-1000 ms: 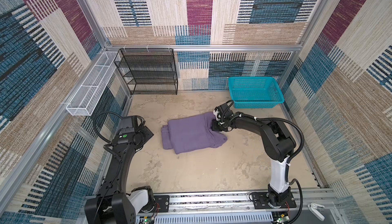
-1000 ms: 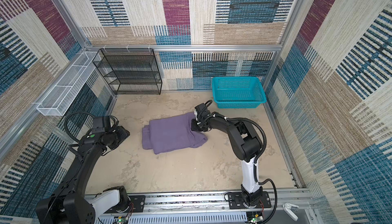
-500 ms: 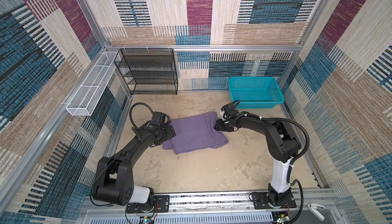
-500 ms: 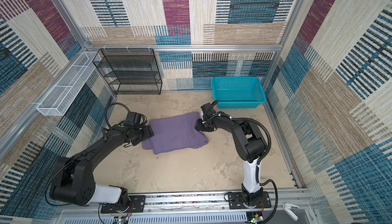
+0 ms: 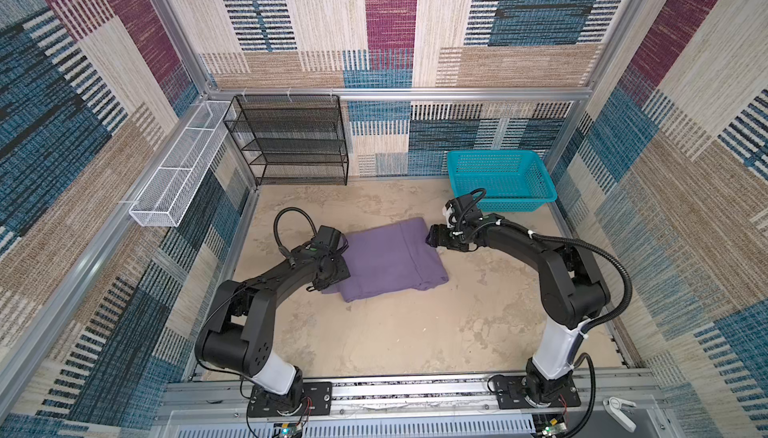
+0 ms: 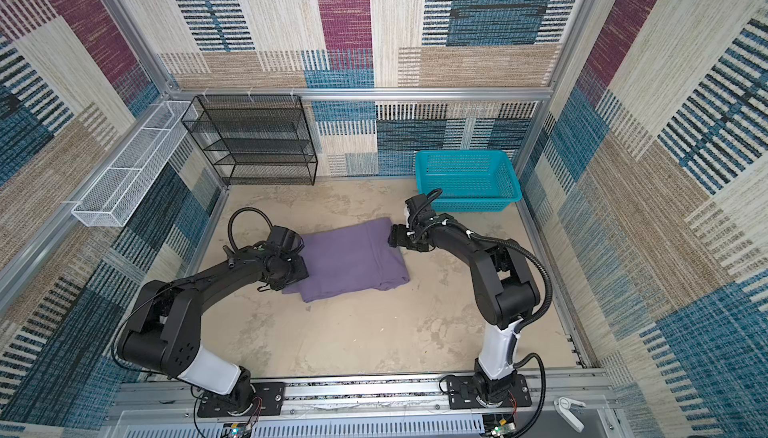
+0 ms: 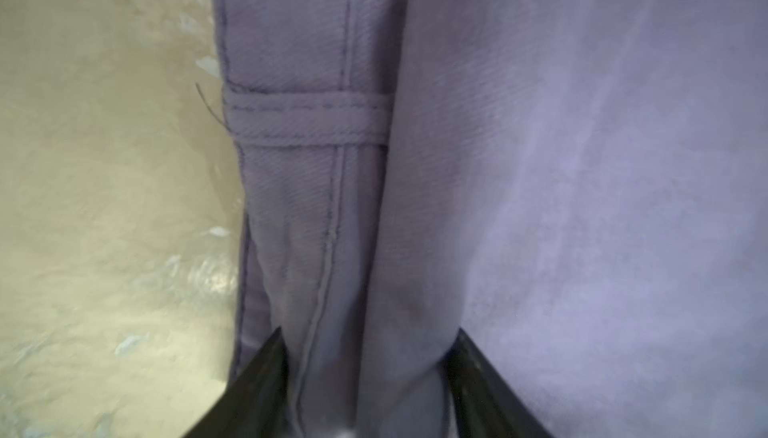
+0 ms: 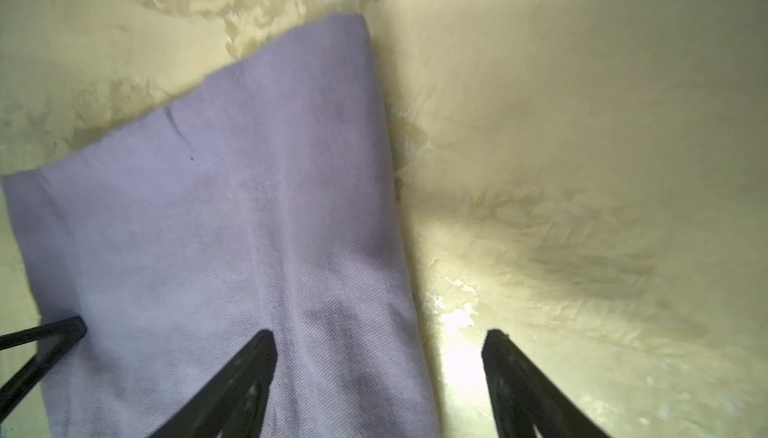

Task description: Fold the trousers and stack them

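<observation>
The trousers (image 5: 390, 259) lie on the middle of the bench (image 5: 395, 332), folded into a flat muted-purple rectangle, smooth twill on top, with a stitched waistband and belt loop (image 7: 307, 118) showing along the edge at my left. My left jaws straddle that thick edge, cloth filling the gap, though I cannot tell whether they pinch it. My right jaws stand released at the opposite edge, holding nothing.

A robot lab cell: aluminium framing (image 5: 415, 93), patterned fabric walls (image 5: 386, 4), arms (image 5: 519, 245) bolted to a base rail (image 5: 415, 390)
</observation>
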Controlling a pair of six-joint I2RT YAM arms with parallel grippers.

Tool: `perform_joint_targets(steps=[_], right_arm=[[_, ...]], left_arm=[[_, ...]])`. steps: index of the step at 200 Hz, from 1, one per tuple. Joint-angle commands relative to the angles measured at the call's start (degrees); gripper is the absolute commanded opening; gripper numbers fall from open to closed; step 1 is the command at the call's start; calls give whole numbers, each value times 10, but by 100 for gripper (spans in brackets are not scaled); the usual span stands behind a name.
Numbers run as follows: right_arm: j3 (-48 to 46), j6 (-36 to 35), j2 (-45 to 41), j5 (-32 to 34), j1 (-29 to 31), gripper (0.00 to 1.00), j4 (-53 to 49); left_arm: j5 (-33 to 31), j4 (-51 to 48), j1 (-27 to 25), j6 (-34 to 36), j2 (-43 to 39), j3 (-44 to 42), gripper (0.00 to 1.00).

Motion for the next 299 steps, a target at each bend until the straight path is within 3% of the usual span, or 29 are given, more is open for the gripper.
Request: perform_joint_targets(steps=[1,50,120,153,174,206,228,240,263,273,286,299], right_arm=[[-3,0,-19,-6,-8,81,-2],[-11,-1,-40,-6,-28,81,-3],[-18,-7,-26,-20,-34,81,9],[-21,-7,-24,-29,-33,81,15],[-26,-4,-24,-39,-33,81,20],[-39,-3,-37,-41,-34,81,24],[-48,-2,-48,-41,-34,81,26],[-50,-1,-54,-42,-34,81,26],[-55,-1,-65,-43,-34,81,27],[-58,-1,-70,-43,-34,81,27],[-60,-1,-75,-42,-33,81,27],[-62,-1,-79,-44,-34,81,27]], left_arm=[[-18,2,1,-9,33,15,51],[-57,-42,18,27,115,115,3],[-108,-116,69,81,135,193,3],[-116,-123,123,106,131,206,13],[-118,-143,130,132,126,242,23],[-111,-169,125,130,69,266,65],[-113,-189,103,125,18,267,82],[-111,-193,81,112,-11,258,83],[-79,-187,25,78,-48,221,69],[-62,-176,0,60,-53,197,54],[-37,-149,-25,34,-56,161,25],[-29,-128,-44,11,-52,131,8]])
